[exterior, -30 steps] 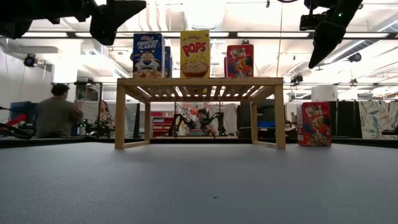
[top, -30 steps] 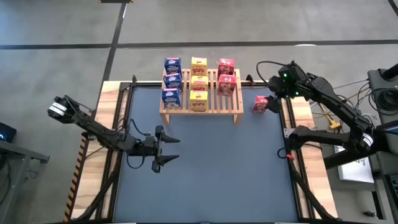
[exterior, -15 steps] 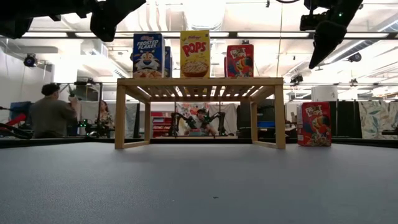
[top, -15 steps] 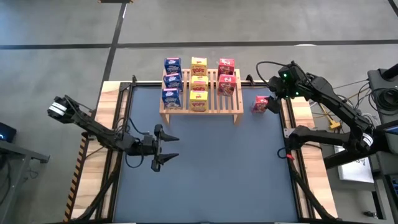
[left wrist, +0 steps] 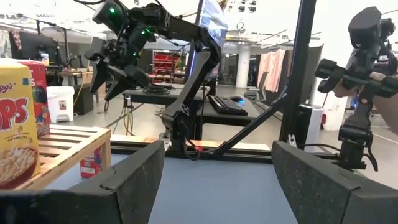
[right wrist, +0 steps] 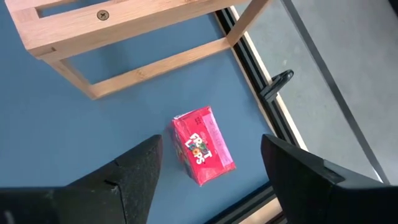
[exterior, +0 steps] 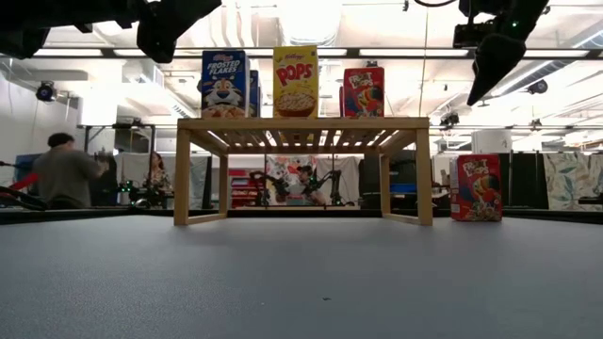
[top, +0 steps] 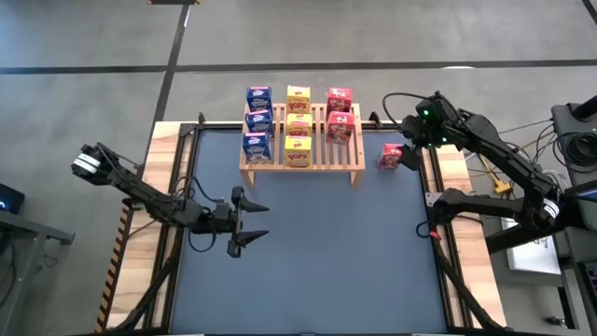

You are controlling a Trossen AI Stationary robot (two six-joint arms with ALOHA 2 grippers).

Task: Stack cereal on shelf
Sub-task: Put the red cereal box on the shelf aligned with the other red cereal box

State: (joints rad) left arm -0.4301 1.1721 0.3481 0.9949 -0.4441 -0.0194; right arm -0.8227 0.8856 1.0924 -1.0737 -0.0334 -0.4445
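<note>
Barely anything moved, only the person (exterior: 64, 169) in the background shifted left a bit. Right gripper (top: 408, 133) hangs fingers spread above the last red box (right wrist: 202, 145) beside the shelf (top: 301, 154), maybe slightly nearer; left gripper (top: 252, 221) waits, wide open

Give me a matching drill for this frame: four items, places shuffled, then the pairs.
Items:
1. blue boxes
2. yellow boxes
3. lone red box
4. left gripper

Places:
A. on the blue mat, right of the shelf
B. middle row on the shelf
C. over the mat near the table's front left, open and empty
D. leftmost row on the shelf

Pairs: 1-D, 2-B, 3-A, 4-C
</note>
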